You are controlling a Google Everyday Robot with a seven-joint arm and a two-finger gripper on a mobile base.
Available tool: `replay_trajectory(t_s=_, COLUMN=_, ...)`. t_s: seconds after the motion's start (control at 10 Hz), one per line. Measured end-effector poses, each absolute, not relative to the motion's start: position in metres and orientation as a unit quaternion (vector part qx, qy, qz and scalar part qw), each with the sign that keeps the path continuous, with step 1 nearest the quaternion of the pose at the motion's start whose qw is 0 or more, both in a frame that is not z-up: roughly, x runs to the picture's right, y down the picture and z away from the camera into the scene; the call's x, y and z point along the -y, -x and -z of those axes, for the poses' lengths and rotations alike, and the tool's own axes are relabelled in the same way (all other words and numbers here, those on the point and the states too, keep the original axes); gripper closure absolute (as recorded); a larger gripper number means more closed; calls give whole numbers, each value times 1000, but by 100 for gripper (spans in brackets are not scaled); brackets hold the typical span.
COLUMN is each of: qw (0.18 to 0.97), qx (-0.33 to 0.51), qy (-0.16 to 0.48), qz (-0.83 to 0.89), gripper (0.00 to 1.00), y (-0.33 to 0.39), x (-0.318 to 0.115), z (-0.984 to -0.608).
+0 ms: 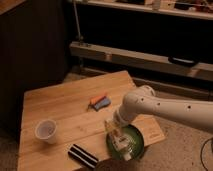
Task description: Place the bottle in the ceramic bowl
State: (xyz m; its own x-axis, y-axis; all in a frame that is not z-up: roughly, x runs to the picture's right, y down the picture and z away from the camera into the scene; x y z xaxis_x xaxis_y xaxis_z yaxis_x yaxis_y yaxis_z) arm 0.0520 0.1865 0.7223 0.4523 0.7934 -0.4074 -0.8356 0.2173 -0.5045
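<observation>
Over ceramic bowl (134, 142), gripper (118, 136) angled down, clasping bottle (124, 148)

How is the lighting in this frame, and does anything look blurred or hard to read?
Camera view: dim, warm light; the background is nearly black. The wooden table is evenly lit. The gripper, shut on the bottle over the ceramic bowl, looks soft and smeared. The cup glows pale, with no hard glare.
</observation>
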Motion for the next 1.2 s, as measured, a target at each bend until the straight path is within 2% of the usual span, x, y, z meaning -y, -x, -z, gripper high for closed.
replay_trajectory(t_s=0.6, qw=772, qx=-41, qy=341, qz=-535, gripper=98, y=-69, x=-191, z=-727)
replay_trajectory(t_s=0.7, qw=771, qx=-45, qy=340, qz=-536, gripper=94, y=-72, x=-191, z=-728)
replay_trajectory(t_s=1.2, qw=771, qx=-52, qy=336, qz=-539, gripper=45, y=-76, x=-195, z=-734)
